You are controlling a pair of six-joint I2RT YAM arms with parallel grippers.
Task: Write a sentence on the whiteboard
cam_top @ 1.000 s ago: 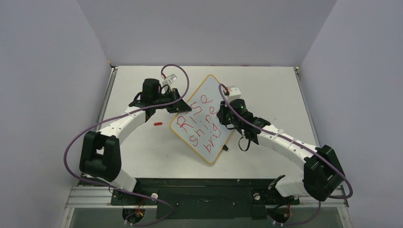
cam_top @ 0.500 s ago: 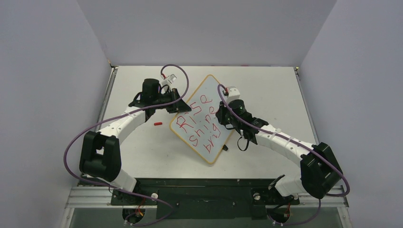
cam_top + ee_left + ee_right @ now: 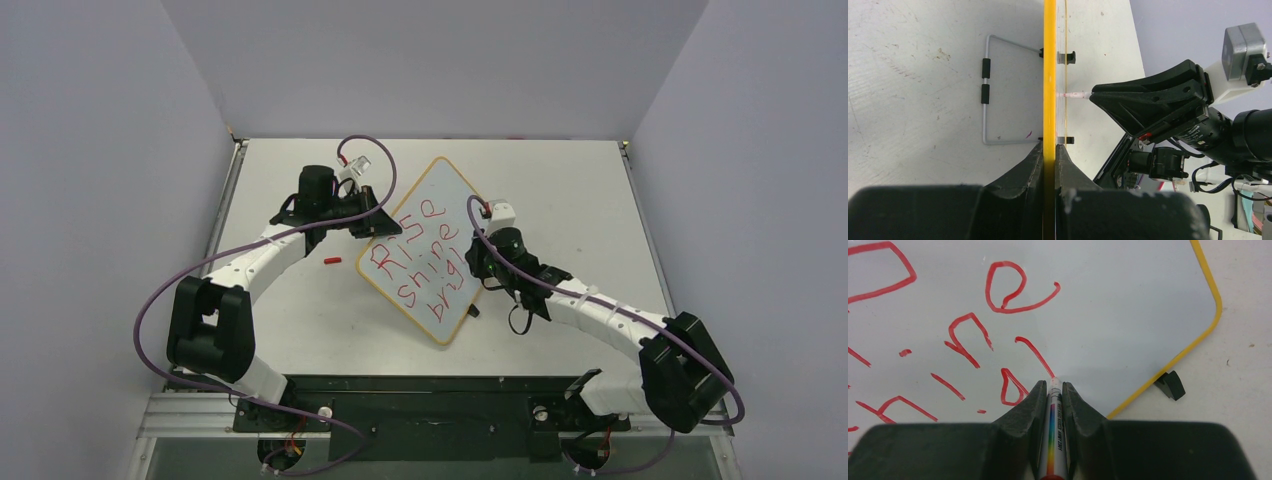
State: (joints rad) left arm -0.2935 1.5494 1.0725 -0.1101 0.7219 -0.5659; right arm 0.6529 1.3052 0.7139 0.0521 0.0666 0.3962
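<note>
**Whiteboard** [image 3: 447,185]: yellow-framed, set cornerwise at the middle of the tabletop [image 3: 570,180], between the two arms. The red lettering reads "RISe", "shine", "brig", plus one fresh stroke.

**Left hand** [image 3: 366,224]: closed fully on the board's left frame edge, steadying it. The wrist view shows both fingers pinching the yellow rim, with a wire stand [image 3: 985,90] behind the board.

**Right hand** [image 3: 478,260]: closed tight on a marker [image 3: 1052,440]. The tip touches the white surface at the end of a slanting red line, near the board's right rim.

**Change noted:** a second ago the third line ended at the "g". A long stroke now stands just right of it, and the right arm has drawn toward the near side while making it.

**Meaning for the task:** I judge this stroke to be the stem of an "h", so "bright" is under way. The sentence looks mostly written, with a few letters to go and little white space left before the rim.

**Also present:** a small red piece [image 3: 332,260] on the tabletop left of the board, possibly the marker's cap, though it is too small to be sure.
</note>
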